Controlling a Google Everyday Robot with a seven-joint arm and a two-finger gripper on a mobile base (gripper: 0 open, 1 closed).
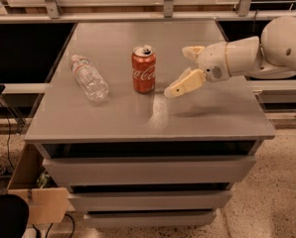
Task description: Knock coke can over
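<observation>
Dead centre of the frame, on the grey table (212, 118): coke can (143, 69), upright, silver top up, white script facing the camera. Just right of it: gripper (176, 72), hanging low over the tabletop, fingers (187, 83) spread wide, gripping nothing. Lower finger angled down and to the left, tip near the can's base but apart from it, a strip of tabletop showing between. Upper finger (191, 51) roughly level with the can's top. Reaching in from the right edge: white arm (282, 46). Left of the can: clear water bottle (89, 77), flat on its side, cap toward the upper left. Under the tabletop: grey drawers (148, 170). Lower left: cardboard box (34, 192) on the floor.
</observation>
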